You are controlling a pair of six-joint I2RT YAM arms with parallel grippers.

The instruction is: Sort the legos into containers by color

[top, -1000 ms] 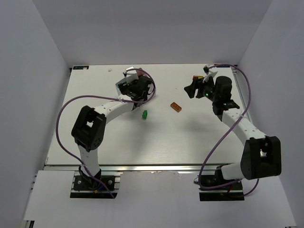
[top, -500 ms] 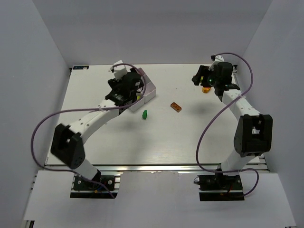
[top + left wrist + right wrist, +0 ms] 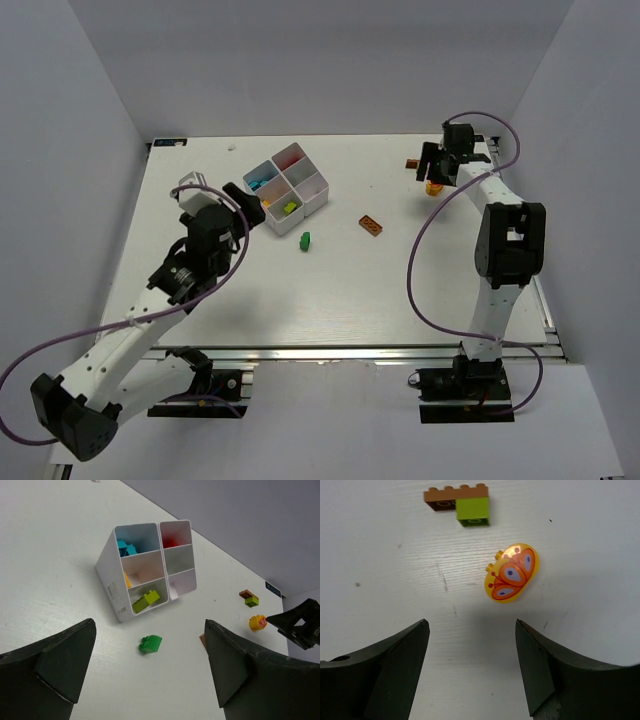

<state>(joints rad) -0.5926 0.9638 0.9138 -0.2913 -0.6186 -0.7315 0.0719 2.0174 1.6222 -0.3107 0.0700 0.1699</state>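
The white divided tray (image 3: pixel 306 213) (image 3: pixel 112 587) stands at the back left. It holds blue legos (image 3: pixel 127 547), a red one (image 3: pixel 171 542) and a lime one (image 3: pixel 146 600). A green brick (image 3: pixel 305 240) (image 3: pixel 150 643) and an orange flat brick (image 3: pixel 372 225) lie loose on the table. My left gripper (image 3: pixel 243 199) (image 3: pixel 150 629) hangs open and empty, near-left of the tray. A yellow butterfly piece (image 3: pixel 433 186) (image 3: pixel 512 572) and a brown-and-lime brick (image 3: pixel 411 163) (image 3: pixel 465 502) lie at the far right. Over them my right gripper (image 3: pixel 432 166) (image 3: pixel 471 624) is open, holding nothing.
Grey walls close in the table (image 3: pixel 330 300) on the left, back and right. The right arm's purple cable (image 3: pixel 425 260) loops over the right side. The right gripper's black fingers (image 3: pixel 300 625) show at the left wrist view's right edge.
The left arm drew back from over the tray toward the near left, uncovering it. The right arm moved right and lower, over the butterfly piece.
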